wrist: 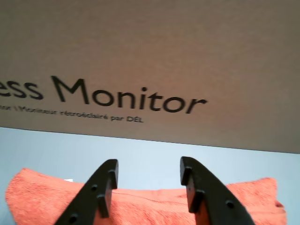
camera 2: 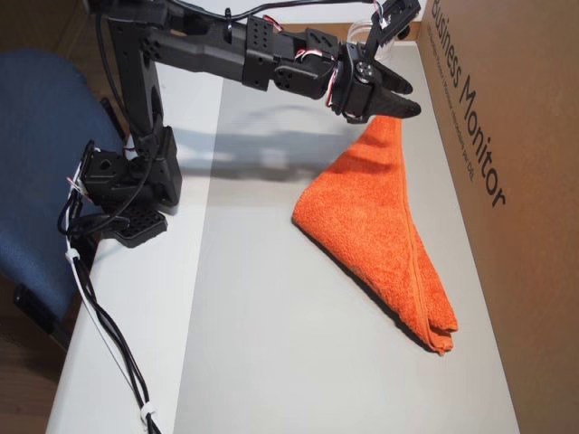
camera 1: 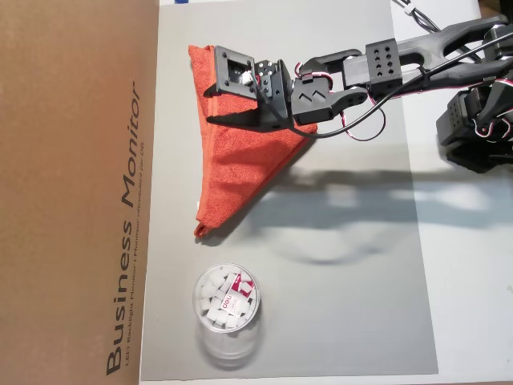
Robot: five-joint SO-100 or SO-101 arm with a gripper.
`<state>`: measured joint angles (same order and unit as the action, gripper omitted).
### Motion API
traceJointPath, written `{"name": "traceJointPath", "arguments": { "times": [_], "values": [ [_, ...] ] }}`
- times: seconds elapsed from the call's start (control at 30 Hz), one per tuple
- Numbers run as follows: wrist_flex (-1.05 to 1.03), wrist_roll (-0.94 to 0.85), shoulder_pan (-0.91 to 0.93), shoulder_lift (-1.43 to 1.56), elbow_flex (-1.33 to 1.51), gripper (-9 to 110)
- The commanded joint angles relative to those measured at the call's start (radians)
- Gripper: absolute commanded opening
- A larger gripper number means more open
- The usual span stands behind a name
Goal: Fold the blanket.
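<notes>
The blanket (camera 1: 240,164) is an orange-red towel folded into a triangle on the grey mat (camera 1: 345,265). Its long folded edge runs beside the cardboard box. In an overhead view the blanket (camera 2: 380,208) tapers to a corner. My gripper (camera 1: 215,103) hovers over the middle of the long edge, pointing toward the box. The wrist view shows the gripper (wrist: 149,164) open, with the two black fingers (wrist: 105,187) apart and nothing between them. The blanket (wrist: 150,208) lies just below and behind the fingers. They do not touch the cloth.
A cardboard box (camera 1: 72,192) printed "Business Monitor" borders the mat along the blanket's side. A clear plastic cup (camera 1: 227,309) of white pieces stands on the mat beyond the blanket's far corner. The arm's base (camera 2: 127,199) sits at the table edge by a blue chair (camera 2: 36,136).
</notes>
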<state>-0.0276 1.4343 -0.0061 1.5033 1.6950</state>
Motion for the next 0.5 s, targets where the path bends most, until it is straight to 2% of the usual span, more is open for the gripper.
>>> {"name": "traceJointPath", "arguments": {
  "times": [0.0, 0.17, 0.37, 0.47],
  "values": [
    [0.000, 0.006, 0.025, 0.087, 0.014, 13],
    [0.000, 0.008, 0.052, 0.149, 0.080, 13],
    [-0.002, 0.008, 0.074, 0.219, 0.130, 0],
    [-0.002, 0.008, 0.081, 0.244, 0.152, 0]
  ]
}}
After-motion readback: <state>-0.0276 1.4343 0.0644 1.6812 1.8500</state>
